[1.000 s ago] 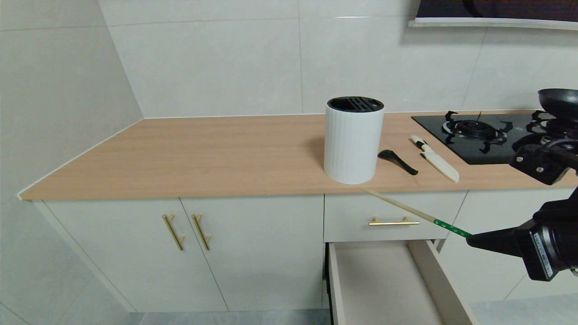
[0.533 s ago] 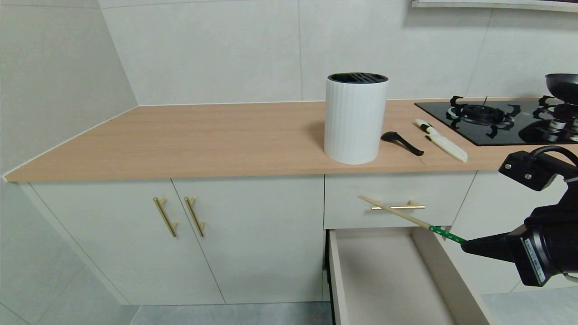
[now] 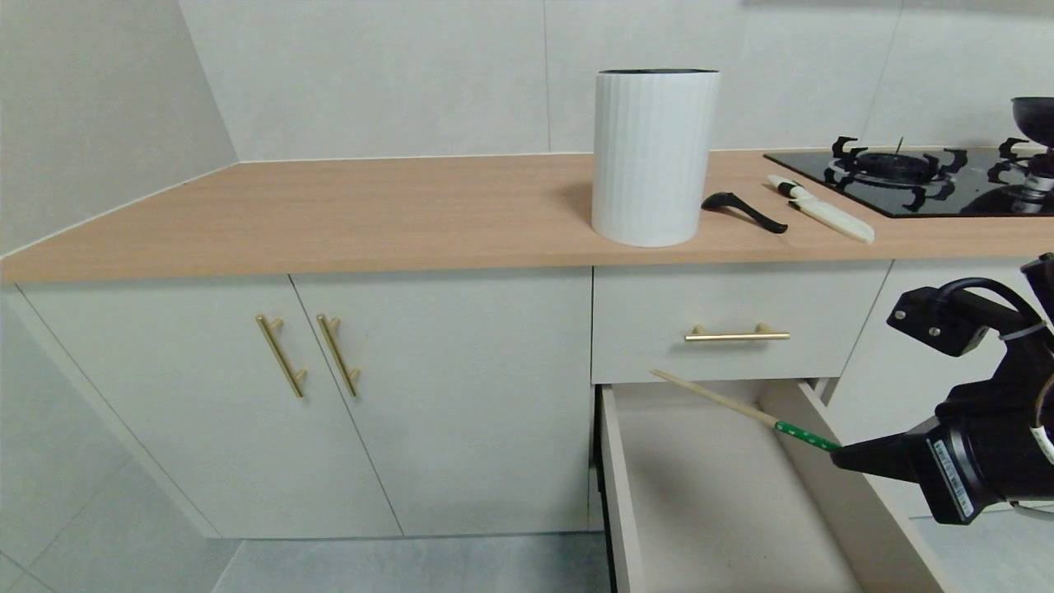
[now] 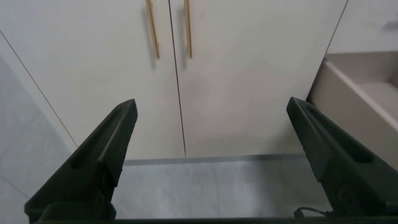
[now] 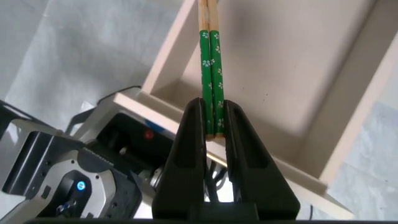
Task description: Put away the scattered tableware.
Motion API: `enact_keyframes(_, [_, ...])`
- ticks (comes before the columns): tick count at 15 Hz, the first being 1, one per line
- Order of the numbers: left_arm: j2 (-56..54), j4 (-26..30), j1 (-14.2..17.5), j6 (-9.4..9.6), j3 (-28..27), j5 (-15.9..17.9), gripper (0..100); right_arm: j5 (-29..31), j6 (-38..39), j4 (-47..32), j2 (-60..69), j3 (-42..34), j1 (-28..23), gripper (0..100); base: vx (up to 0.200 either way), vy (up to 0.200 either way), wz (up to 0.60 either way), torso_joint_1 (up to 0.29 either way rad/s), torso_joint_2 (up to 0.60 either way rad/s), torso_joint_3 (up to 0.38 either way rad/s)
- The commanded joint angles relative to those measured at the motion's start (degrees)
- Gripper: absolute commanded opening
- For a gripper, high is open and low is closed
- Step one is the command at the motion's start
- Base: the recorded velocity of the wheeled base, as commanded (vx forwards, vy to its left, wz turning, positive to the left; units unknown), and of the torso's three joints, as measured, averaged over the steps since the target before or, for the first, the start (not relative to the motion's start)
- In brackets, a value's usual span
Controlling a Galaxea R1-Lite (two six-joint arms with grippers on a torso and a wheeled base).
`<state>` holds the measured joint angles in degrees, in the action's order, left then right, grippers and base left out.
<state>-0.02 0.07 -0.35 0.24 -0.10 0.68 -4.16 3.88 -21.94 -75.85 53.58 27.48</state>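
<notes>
My right gripper is shut on a pair of wooden chopsticks with green ends; their tips reach out over the open lower drawer. In the right wrist view the chopsticks stick out from between the fingers of the right gripper above the drawer. On the wooden countertop stand a white ribbed holder, a black spoon and a white knife. My left gripper is open, low in front of the cabinet doors.
A black gas hob with a dark pan sits at the counter's right end. A shut drawer with a gold handle lies above the open one. The cabinet doors to the left carry two gold handles. Grey floor tiles lie below.
The head view has dropped, so the counter sits higher in the picture. My right gripper has barely moved and still holds the chopsticks over the open drawer.
</notes>
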Motion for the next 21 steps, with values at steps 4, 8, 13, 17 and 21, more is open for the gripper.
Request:
enact_keyframes(4, [0.02,0.01,0.0,0.02,0.01,0.02,100,0.03,-0.01,-0.03,-1.32,0.04,0.03,0,0.0,0.0,0.0,-0.106,0.44,0.314])
enact_keyframes(8, [0.02,0.01,0.0,0.02,0.01,0.02,100,0.03,-0.01,0.06,-1.41,0.04,0.03,0,0.0,0.0,0.0,-0.027,0.1,0.075])
enact_keyframes(13, [0.02,0.01,0.0,0.02,0.01,0.02,100,0.38,0.17,1.9,-6.42,0.12,0.03,0,0.0,0.0,0.0,0.0,0.0,0.0])
enact_keyframes(17, [0.02,0.01,0.0,0.02,0.01,0.02,100,3.54,2.28,8.06,-17.23,0.65,0.03,0,0.0,0.0,0.0,0.0,0.0,0.0])
enact_keyframes(21, [0.02,0.01,0.0,0.02,0.01,0.02,100,12.77,11.68,21.77,-34.54,1.71,1.09,0,0.0,0.0,0.0,0.0,0.0,0.0])
